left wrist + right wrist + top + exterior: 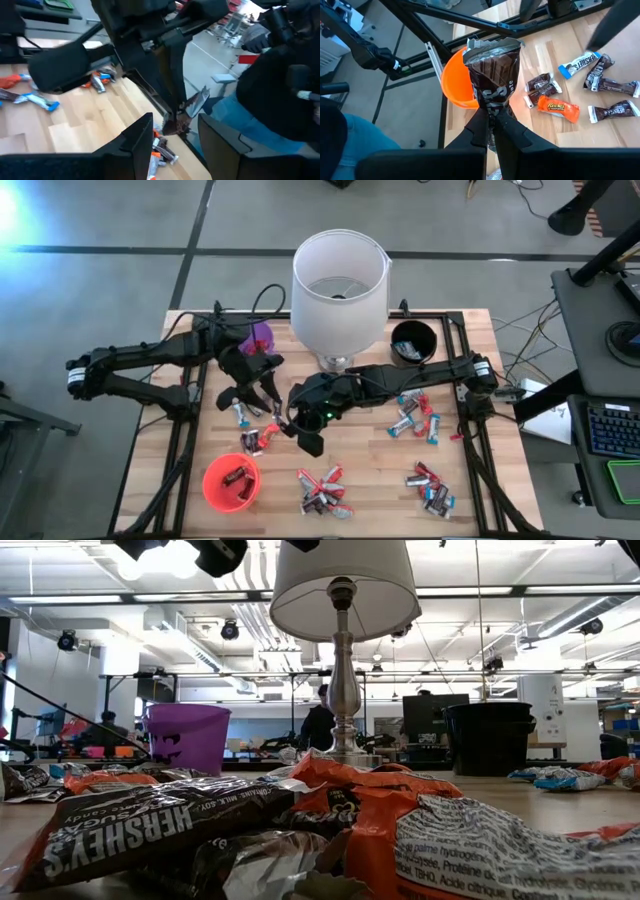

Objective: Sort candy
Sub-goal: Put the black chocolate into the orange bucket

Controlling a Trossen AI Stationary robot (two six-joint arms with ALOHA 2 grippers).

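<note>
My right gripper [492,122] is shut on a dark brown candy bar [492,80], above the table near the orange-red cup [455,87], which holds some candy [234,476]. In the high view the right gripper [284,424] reaches in from the right, left of the lamp base. My left gripper [175,145] is open, just to the left of it [255,395], and its wrist view looks at the held bar [192,107]. Loose candy lies in piles [325,490] [430,488] [415,415] [243,415]. The purple cup [258,335] and black cup [413,342] stand at the far side. My right gripper pinches the brown candy bar by one end of its wrapper [491,107] between its two fingers. The bar stands out past the fingertips, lifted clear of the table, with its crimped free end [492,45] farthest from the fingers.
A table lamp with a white shade [338,280] stands at the far middle of the table and hides part of it. A black metal frame [190,430] borders the wooden top. In the low view, candy wrappers [150,830] fill the foreground.
</note>
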